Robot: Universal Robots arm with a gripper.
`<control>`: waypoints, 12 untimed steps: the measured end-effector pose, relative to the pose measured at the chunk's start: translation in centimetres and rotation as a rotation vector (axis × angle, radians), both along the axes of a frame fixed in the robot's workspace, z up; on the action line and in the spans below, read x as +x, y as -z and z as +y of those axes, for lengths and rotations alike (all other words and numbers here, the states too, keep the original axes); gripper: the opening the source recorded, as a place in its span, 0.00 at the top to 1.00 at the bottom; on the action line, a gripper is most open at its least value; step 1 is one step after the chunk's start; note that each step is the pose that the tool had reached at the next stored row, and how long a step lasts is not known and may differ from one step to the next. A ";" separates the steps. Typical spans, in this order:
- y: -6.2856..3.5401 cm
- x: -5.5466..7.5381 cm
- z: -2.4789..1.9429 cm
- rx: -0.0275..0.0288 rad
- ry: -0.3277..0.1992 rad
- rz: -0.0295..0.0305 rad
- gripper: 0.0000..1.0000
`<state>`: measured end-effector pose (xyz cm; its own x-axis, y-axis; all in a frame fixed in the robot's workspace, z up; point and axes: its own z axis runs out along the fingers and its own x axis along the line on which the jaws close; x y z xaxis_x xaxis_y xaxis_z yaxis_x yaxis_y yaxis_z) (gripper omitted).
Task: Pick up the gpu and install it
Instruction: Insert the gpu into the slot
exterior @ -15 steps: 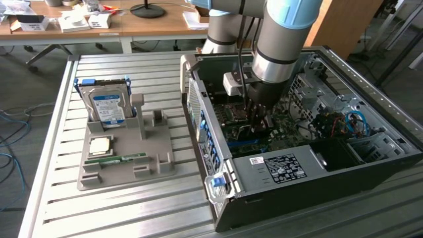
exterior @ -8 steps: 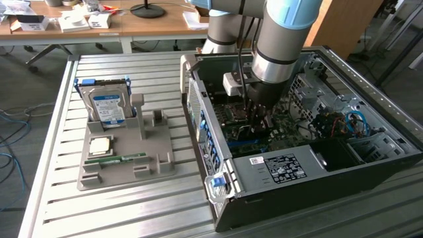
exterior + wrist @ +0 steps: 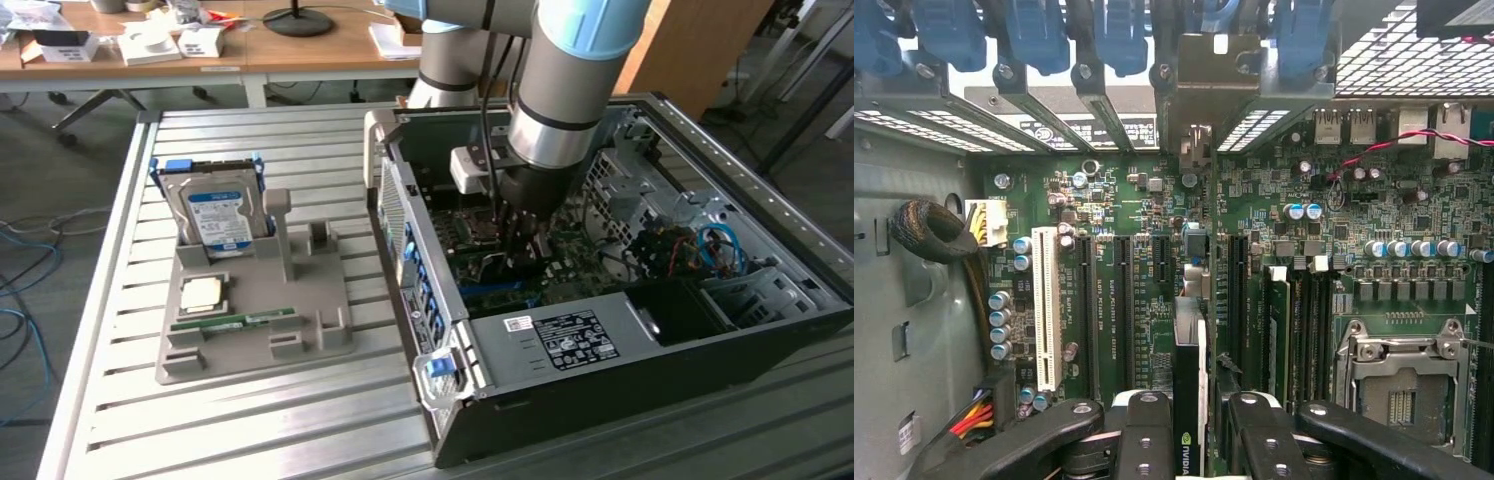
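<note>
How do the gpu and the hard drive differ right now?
The gpu is a thin dark card seen edge-on; the hard drive is a boxy silver unit with a blue-white label. The gpu is gripped by the hand inside the computer case, over the motherboard; the hard drive stands untouched in the grey holder outside it. Both stand on edge.

The gpu (image 3: 1189, 390), a thin black card with a green logo, stands on edge over the motherboard (image 3: 1414, 200), its silvery bracket (image 3: 1206, 90) at the rear wall of the case (image 3: 914, 330).
</note>
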<state>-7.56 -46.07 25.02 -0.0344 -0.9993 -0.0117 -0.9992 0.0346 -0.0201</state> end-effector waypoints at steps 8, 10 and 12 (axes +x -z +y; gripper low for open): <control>0.02 0.0 0.00 0.0002 0.000 0.0000 0.74; 0.03 0.0 0.00 0.0003 0.000 0.0000 0.74; 0.09 0.0 0.00 0.0004 0.000 -0.0002 0.74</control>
<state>-7.56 -46.07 24.93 -0.0344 -0.9993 -0.0121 -0.9992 0.0346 -0.0203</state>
